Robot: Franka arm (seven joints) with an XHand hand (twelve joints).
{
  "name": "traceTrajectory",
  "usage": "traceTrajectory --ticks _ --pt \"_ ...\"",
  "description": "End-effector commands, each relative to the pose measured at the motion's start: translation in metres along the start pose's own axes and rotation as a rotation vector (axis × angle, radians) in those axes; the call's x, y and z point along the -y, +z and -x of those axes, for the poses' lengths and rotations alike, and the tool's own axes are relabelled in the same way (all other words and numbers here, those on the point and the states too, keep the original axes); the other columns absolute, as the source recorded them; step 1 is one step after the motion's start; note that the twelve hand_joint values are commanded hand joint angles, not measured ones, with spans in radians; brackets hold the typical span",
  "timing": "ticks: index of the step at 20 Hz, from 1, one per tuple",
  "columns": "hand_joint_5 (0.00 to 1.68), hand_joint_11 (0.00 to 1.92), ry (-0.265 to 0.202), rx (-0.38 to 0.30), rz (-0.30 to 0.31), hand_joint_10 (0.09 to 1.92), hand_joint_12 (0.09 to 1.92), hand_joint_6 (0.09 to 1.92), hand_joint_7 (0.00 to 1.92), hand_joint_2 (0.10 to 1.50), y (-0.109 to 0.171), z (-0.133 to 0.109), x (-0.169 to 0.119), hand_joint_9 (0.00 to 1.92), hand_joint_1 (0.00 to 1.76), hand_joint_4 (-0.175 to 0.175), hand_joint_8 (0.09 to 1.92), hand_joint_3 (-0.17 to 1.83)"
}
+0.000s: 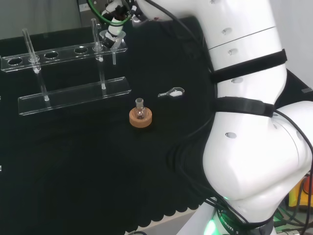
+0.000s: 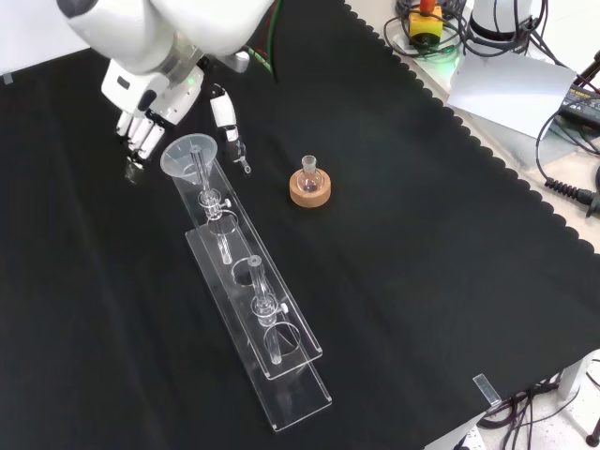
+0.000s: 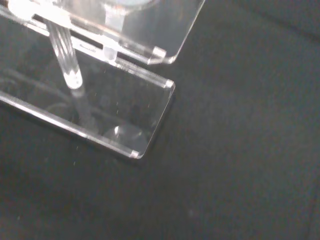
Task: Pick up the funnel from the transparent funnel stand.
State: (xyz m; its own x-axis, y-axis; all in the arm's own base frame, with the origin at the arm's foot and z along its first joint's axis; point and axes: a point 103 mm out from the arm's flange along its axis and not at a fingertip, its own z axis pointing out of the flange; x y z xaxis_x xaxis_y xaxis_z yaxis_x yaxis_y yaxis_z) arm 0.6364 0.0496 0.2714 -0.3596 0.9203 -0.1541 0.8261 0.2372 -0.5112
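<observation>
A clear funnel [image 1: 113, 41] [image 2: 191, 155] sits in the end hole of the transparent stand [image 1: 73, 94] [image 2: 298, 382], cone up, stem hanging below the upper shelf. My hand [image 1: 116, 22] [image 2: 148, 111] hovers right at that end of the stand. In the front view its fingers [image 2: 139, 134] hang nearly straight to the left of the funnel's rim and the thumb [image 2: 223, 111] stands to its right, so the cone lies between them with a gap on both sides. The wrist view looks down on the stand's end corner [image 3: 145, 117] and one post [image 3: 67, 55].
A small round flask on a cork ring [image 1: 141, 116] [image 2: 310, 185] stands near the stand's funnel end. A small white scoop [image 1: 172, 92] lies on the cloth beyond it. My arm's white links [image 1: 244, 122] take up the head view's right. Cables lie past the cloth's scalloped edge [image 2: 487, 141].
</observation>
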Motion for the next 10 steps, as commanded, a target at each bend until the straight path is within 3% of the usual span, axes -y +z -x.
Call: traceTrajectory --ticks 1,10 --pt "0.12 0.21 -0.029 -0.015 -0.052 0.66 1.39 0.09 0.1 0.7 0.0121 0.0021 -0.0005 0.43 0.5 -0.048 0.67 0.26" --pt "0.27 0.22 -0.015 0.035 -0.008 0.61 1.38 0.09 0.34 0.7 0.0104 -0.0002 0.0031 0.65 0.55 -0.043 0.69 0.29"
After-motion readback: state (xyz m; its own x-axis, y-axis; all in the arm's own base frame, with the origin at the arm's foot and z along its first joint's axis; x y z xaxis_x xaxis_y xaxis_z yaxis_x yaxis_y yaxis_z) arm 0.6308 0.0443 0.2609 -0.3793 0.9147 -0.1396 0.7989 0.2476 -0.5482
